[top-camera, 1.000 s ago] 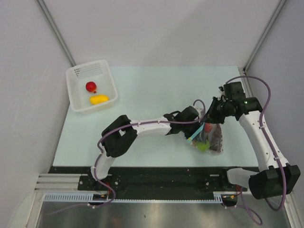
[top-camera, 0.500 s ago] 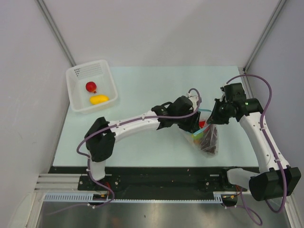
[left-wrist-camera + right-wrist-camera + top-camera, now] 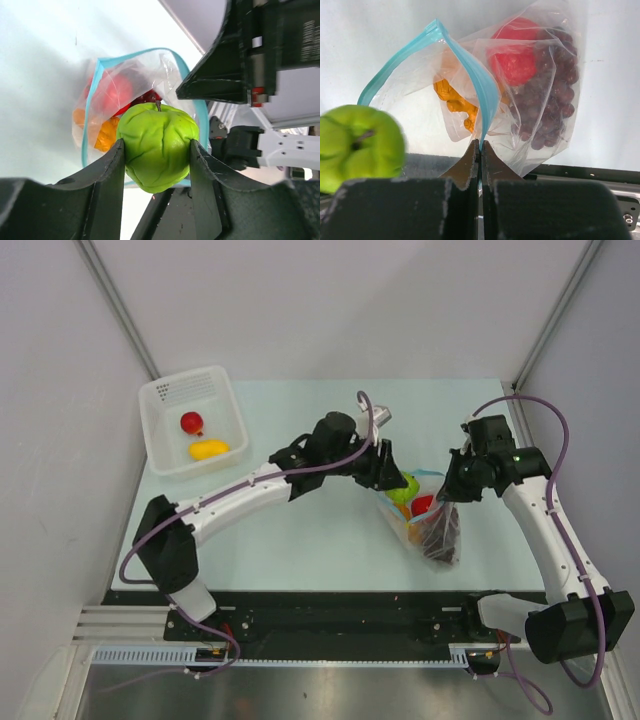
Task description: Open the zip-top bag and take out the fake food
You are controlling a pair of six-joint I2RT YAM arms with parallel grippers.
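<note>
Over the right side of the desk [image 3: 300, 540], the left jaws are clamped on a green apple [image 3: 159, 145], one on each flank, holding it in the air just beside the open mouth of the bag [image 3: 437, 532]. The right jaws are pinched flat shut on the bag's blue zip strip [image 3: 470, 75], holding that lip up so the mouth gapes. Whether the bag's bottom rests on the desk I cannot tell. Inside it I can see a red fruit [image 3: 516, 60], a bunch of grapes [image 3: 551, 95] and an orange piece [image 3: 451, 100]. At the far left corner sits the white basket [image 3: 232, 406], with a second red fruit [image 3: 191, 422] and a yellow piece [image 3: 208, 449] in it.

My first worry is the apple. It is round and looks slick, it is gripped only at its widest part, and the basket is well apart from it. A quick swing could roll it out onto the desk. It also hangs close to the zip strip, so a sideways move might snag the plastic and drag the bag. The other weak spot is the right pinch: it has only a thin edge, and a tug could pull it free, letting the bag slump shut over the three pieces inside.
</note>
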